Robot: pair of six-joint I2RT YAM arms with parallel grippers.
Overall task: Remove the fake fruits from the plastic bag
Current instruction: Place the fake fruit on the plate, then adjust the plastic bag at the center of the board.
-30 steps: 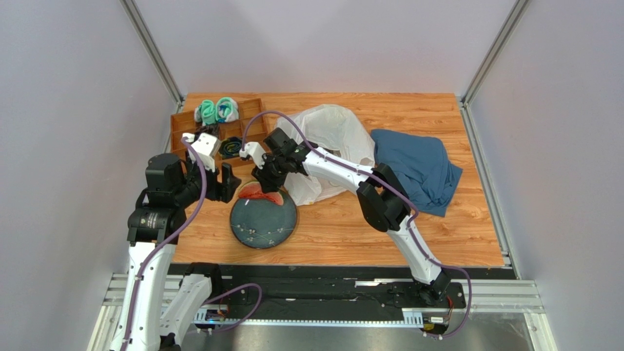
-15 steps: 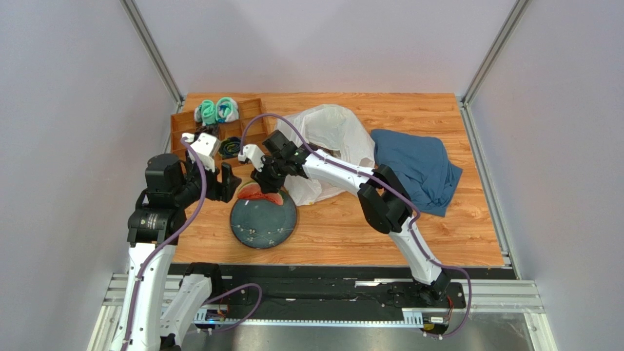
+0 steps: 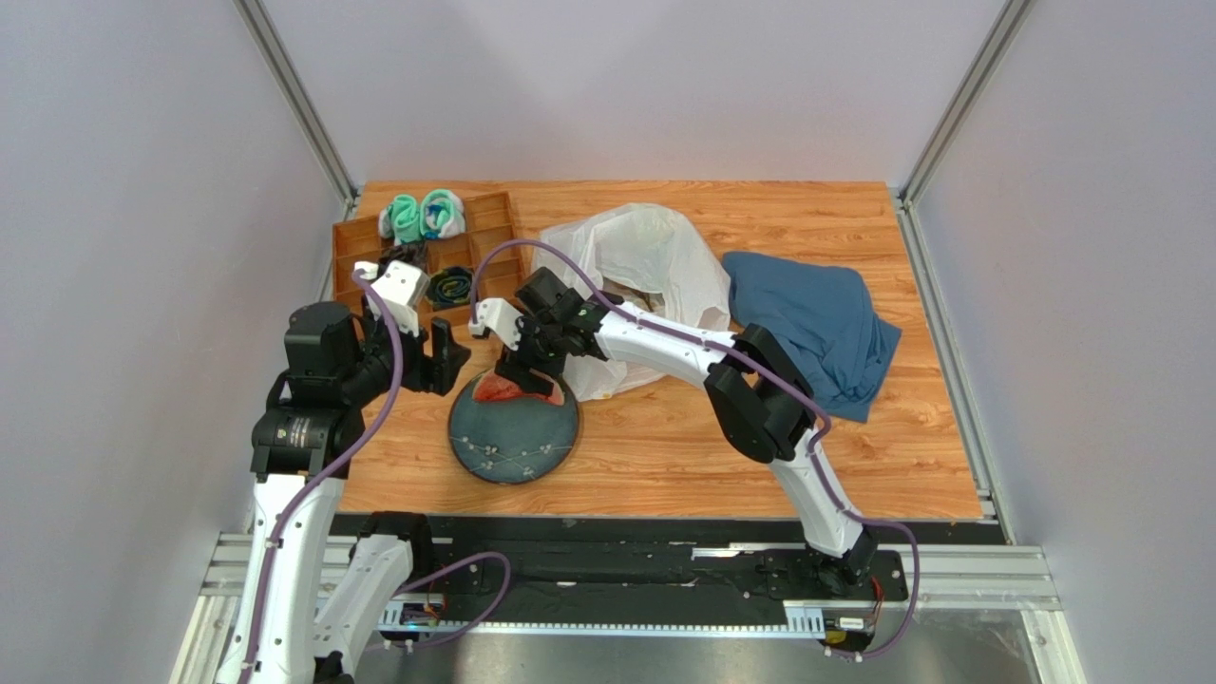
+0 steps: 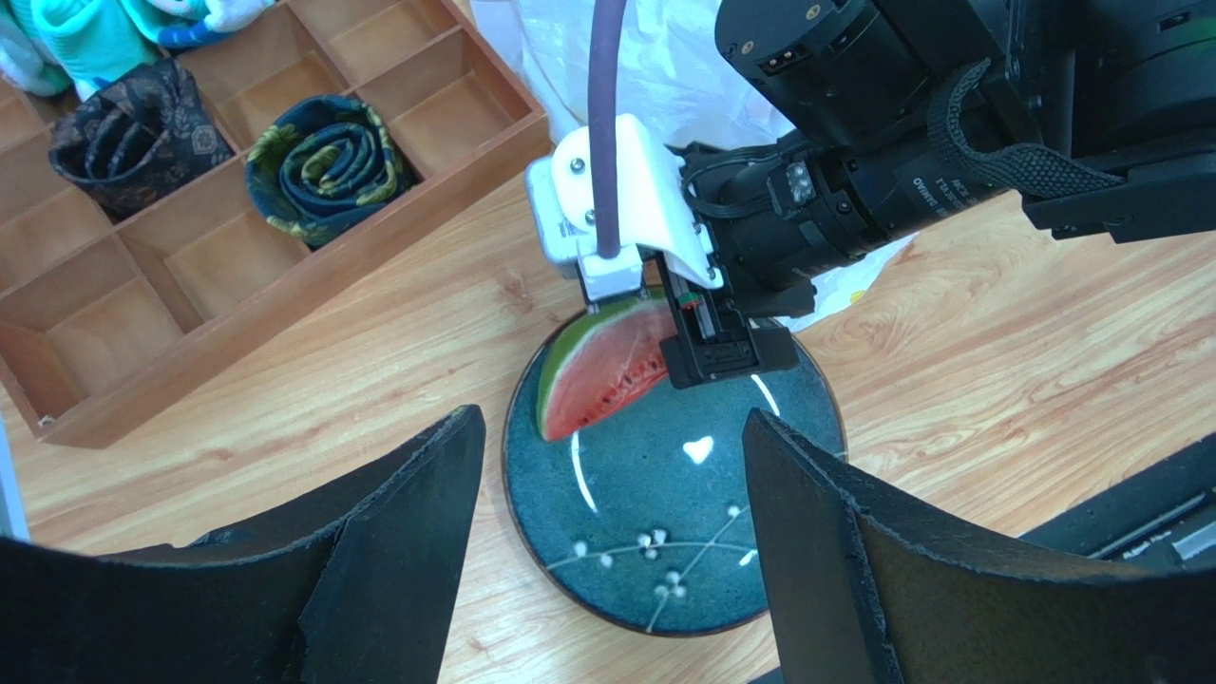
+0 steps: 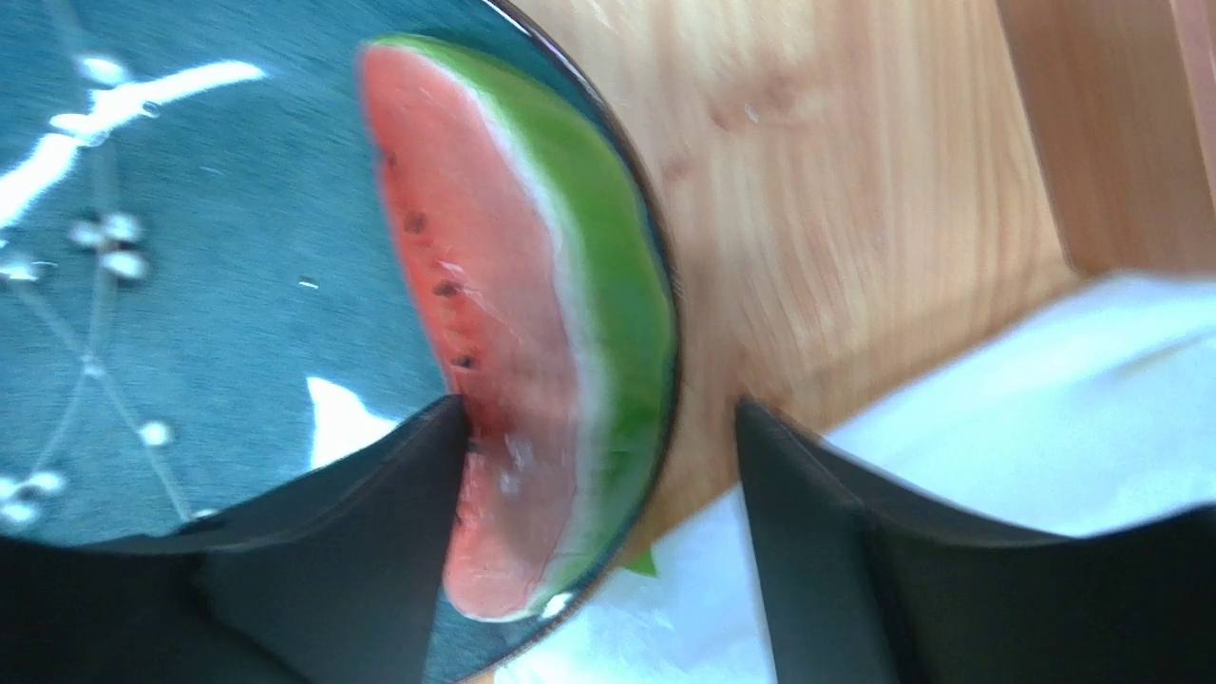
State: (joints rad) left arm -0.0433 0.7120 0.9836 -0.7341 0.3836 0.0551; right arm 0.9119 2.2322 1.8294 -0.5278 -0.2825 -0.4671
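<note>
Item: watermelon slice [image 4: 600, 368], lying on plate [image 4: 671, 556] toward table's [image 3: 857, 428] near-left corner; right fingers [image 5: 357, 556] standing parted astride it, gripping nothing; left fingers [image 4: 386, 556] gaping, empty. Step: depositing. Next: reaching into plastic bag [image 3: 650, 257] for another fruit.

Between the matt black, grainy right fingers [image 5: 357, 570] lies a glossy red-and-green plastic watermelon slice [image 5: 485, 285] on a shiny glazed dark-teal ceramic plate [image 5: 214, 285]; beyond them, smooth wood-grain table [image 5: 828, 185] and thin white plastic bag [image 5: 1028, 413].
</note>
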